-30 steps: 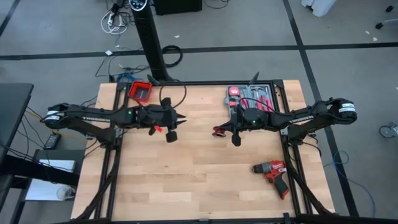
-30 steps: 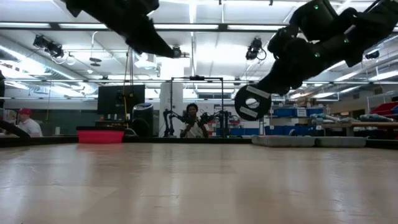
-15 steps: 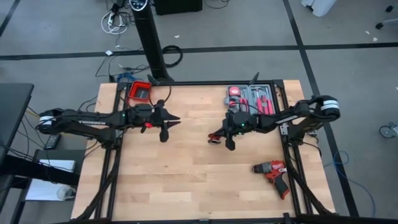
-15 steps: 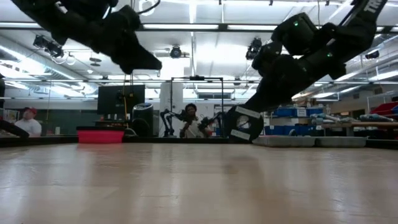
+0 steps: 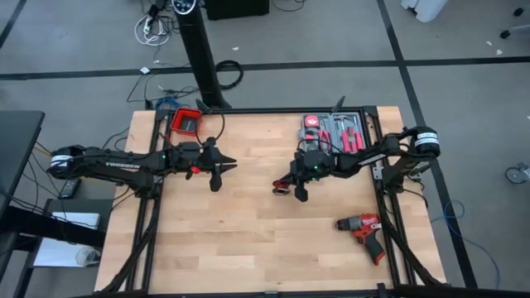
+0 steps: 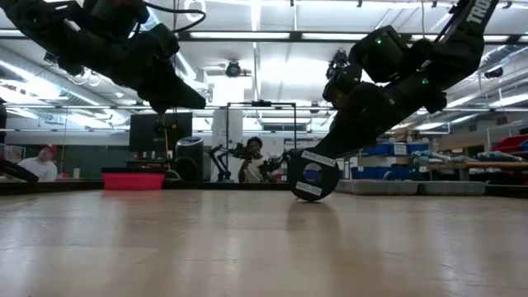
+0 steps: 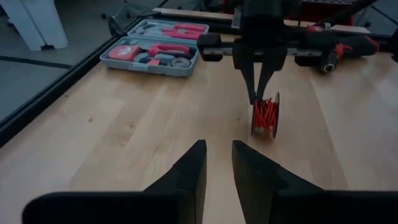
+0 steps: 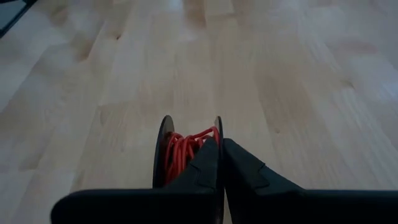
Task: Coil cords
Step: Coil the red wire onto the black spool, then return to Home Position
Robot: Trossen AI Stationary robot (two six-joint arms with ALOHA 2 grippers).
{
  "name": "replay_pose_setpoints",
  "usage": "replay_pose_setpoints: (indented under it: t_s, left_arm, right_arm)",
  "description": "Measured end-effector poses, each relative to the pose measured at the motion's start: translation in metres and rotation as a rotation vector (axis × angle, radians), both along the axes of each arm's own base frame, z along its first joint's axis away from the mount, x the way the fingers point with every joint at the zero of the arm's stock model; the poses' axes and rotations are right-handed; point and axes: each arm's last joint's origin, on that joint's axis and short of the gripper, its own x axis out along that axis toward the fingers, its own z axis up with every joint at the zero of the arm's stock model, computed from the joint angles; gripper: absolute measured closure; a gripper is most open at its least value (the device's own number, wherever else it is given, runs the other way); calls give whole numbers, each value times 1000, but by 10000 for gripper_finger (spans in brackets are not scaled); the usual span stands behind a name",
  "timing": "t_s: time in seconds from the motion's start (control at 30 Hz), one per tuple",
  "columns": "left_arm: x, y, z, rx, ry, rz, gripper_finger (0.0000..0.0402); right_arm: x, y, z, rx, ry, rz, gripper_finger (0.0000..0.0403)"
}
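Both arms have dropped since the earlier frames. My right gripper [image 5: 284, 187] has carried the spool [image 7: 266, 116] down from mid-air until its rim meets the table [image 5: 248, 248] near the middle, standing on edge. The cord [image 8: 180, 155] is wound red between the spool's two black discs. From the right wrist view my fingers [image 8: 208, 165] are pressed close together over one disc's rim; I read that as pinching it, though I can't be sure how firm the hold is. My left gripper [image 5: 222, 165] hangs above the table to the left, well apart from the spool, fingers a little spread with nothing between them. A drill [image 5: 364, 229] lies near the front right, a tool case [image 5: 333, 132] at the back.
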Motion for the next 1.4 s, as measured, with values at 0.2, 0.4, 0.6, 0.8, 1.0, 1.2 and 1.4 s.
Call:
replay_pose_setpoints:
  t_s: [0.2,0.4,0.6,0.8,1.0,1.2,1.4]
  left_arm:
    - [0,-1,-1,0,6,-23,321]
    - [-6,-3,-9,3,-3,-78,321]
    - [-18,-5,-27,-24,-45,-73,321]
    - [-26,-6,-34,-37,-93,-54,321]
    - [-26,-6,-34,-35,-98,-46,321]
    - [-26,-6,-33,-32,-109,-46,321]
    - [-26,-6,-30,-22,-132,-45,321]
  right_arm:
    - [-1,0,-1,0,9,-1,383]
    - [-1,0,-1,7,14,10,382]
    - [-1,3,-2,21,23,28,367]
    - [-3,3,-3,26,30,21,335]
    - [-6,3,1,25,45,20,315]
    - [-9,3,13,11,11,26,315]
    - [-11,3,21,7,-9,28,314]
